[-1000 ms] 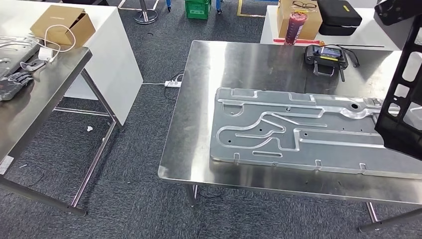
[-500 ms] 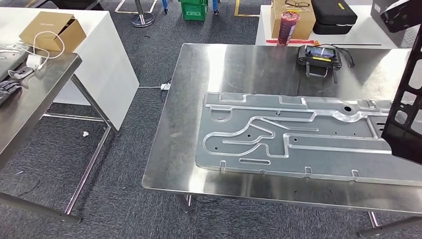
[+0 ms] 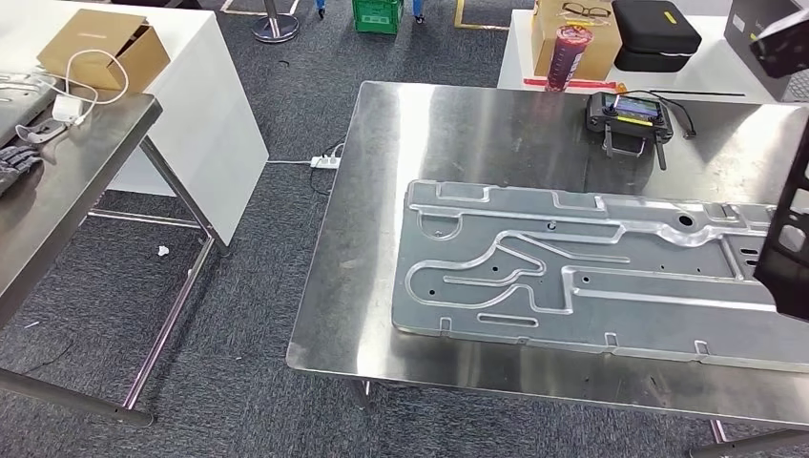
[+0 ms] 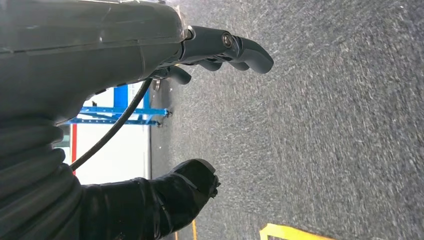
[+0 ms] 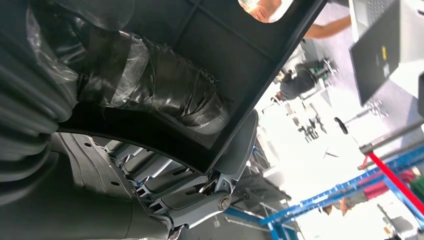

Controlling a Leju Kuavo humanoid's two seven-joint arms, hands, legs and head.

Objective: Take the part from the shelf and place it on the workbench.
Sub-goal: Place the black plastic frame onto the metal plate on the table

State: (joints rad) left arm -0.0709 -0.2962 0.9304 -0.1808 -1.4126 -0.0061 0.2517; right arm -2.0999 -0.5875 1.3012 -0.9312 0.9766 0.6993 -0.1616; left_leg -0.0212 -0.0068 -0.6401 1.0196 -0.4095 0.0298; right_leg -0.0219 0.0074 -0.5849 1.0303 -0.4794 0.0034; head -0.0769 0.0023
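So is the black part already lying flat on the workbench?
No: the black part hangs upright at the workbench's right edge, gripped by the right hand.

Head view looks down on the workbench from high; wrist views sit close behind each hand — the right one sharing the black part with the head view.

No text, label, brand or number can be read in these pictures. The cardboard box on the white table shows plain sides. The black controller on the steel workbench has a lit screen, but what it shows is too small to read
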